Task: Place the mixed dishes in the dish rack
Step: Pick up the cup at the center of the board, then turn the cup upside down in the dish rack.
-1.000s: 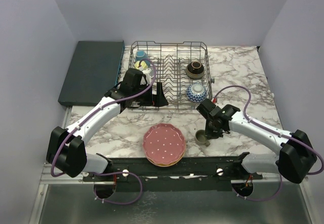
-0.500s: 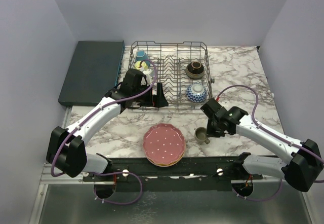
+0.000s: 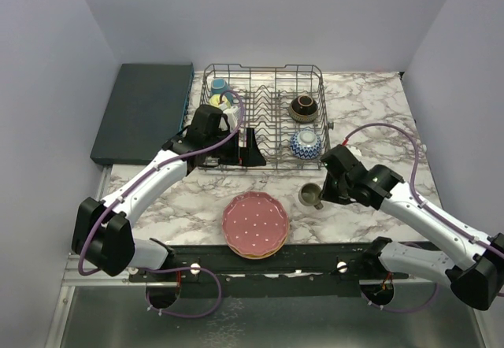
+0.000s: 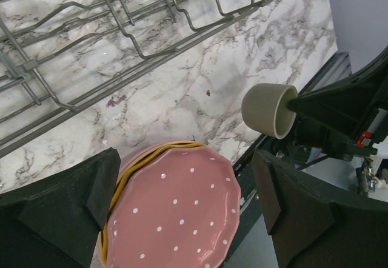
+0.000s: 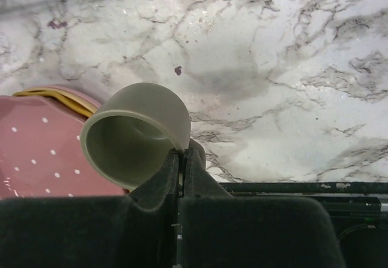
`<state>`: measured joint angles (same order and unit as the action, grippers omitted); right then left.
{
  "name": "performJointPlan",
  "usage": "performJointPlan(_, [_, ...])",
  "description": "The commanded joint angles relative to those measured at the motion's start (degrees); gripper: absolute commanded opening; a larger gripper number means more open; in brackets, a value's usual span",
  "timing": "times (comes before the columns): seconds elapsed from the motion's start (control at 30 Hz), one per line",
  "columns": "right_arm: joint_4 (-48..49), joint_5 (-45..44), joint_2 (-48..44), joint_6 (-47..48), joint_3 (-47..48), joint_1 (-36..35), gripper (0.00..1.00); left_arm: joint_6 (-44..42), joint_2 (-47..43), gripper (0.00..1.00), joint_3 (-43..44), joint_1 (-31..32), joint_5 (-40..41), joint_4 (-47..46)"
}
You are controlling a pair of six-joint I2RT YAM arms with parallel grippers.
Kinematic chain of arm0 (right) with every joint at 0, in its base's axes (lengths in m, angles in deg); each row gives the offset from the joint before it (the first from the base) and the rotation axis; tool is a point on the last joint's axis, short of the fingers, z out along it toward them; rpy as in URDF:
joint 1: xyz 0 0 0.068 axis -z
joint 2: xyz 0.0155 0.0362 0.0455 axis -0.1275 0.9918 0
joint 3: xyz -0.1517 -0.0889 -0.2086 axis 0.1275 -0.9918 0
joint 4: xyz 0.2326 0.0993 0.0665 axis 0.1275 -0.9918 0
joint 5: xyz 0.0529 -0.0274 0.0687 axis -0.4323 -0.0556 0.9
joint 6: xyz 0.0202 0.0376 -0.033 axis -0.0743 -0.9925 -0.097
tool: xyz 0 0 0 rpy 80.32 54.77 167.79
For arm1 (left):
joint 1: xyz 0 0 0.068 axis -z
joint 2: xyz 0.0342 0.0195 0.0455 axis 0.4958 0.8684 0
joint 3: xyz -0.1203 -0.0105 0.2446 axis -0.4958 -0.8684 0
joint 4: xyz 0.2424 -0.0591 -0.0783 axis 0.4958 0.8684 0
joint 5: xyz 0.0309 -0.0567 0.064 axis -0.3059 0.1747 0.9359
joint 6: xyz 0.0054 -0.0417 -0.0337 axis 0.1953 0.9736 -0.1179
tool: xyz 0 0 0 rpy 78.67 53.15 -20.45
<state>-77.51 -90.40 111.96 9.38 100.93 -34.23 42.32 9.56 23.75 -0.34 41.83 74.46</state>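
Holding olive-grey mug (image 3: 310, 195) by its rim, your right hand (image 3: 320, 198) is clamped tight, mug tipped sideways over the table (image 3: 370, 112) near the dish rack (image 3: 264, 67) | left hand (image 3: 246, 145) spread wide, empty | racked: blue mug (image 3: 218, 86), yellow mug (image 3: 222, 101), brown bowl (image 3: 303, 108), blue bowl (image 3: 305, 143) | to do: this mug, pink-topped plate stack (image 3: 255, 222)

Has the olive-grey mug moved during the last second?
Yes. The olive-grey mug, held by the right gripper, has moved closer to the dish rack.

Plate stack (image 3: 254, 223) in front of dish rack (image 3: 264, 68); mug (image 3: 309, 195) R of stack; slab (image 3: 142, 112) L of rack.
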Motion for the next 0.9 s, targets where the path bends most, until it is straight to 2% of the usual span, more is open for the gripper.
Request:
performJointPlan(0.0, [3.8,-1.2,-1.8,1.7,2.3,0.1,0.0,2.7,-2.0,0.99,1.6,0.4,-5.4,-0.7])
performJointPlan(0.6, [18.0,5.4,-5.2,2.3,5.5,0.2,0.0,12.6,-4.6,0.99,-1.2,-5.8,-19.9,-12.3])
performJointPlan(0.87, [24.7,11.5,-3.4,2.3,7.3,2.0,0.0,21.8,-7.1,0.99,-5.7,-11.3,-28.5,-25.9])
